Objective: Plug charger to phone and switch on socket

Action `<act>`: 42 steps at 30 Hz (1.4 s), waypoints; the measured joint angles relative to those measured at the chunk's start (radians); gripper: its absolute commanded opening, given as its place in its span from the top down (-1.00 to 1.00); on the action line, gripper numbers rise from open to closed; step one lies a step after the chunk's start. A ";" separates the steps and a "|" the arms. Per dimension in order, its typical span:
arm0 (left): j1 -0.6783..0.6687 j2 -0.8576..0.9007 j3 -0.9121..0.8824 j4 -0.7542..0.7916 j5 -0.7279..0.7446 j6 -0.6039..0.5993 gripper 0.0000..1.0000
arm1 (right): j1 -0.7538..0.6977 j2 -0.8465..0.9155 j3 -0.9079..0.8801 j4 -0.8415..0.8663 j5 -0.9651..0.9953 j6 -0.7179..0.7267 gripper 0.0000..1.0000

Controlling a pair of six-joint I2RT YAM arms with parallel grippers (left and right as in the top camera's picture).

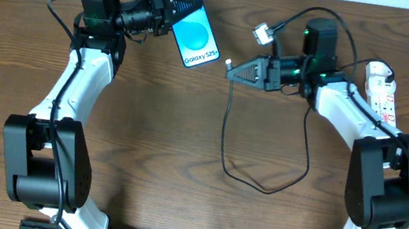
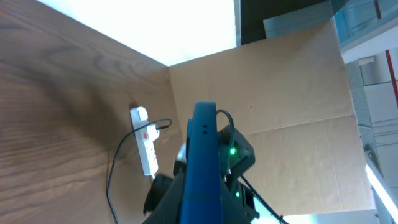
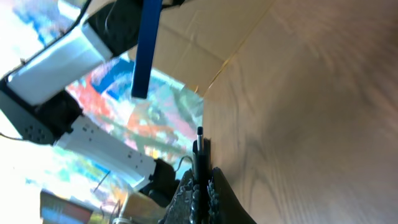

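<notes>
While left tool [image 1: 175, 3] clamps blue-screened phone [image 1: 197, 38] | right tool [image 1: 231, 72] pinches black charger [image 1: 224, 125] tip

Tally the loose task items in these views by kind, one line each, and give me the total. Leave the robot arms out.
phone: 1
charger cable: 1
power strip: 1
Total: 3
</notes>
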 measured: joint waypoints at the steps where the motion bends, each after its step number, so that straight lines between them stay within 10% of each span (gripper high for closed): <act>1: 0.000 0.000 0.000 0.003 0.000 0.000 0.85 | 0.011 0.000 0.000 0.006 -0.005 0.000 0.99; 42: 0.041 0.000 0.000 -0.001 -0.053 0.060 0.85 | 0.119 0.000 0.000 0.135 -0.021 0.061 0.99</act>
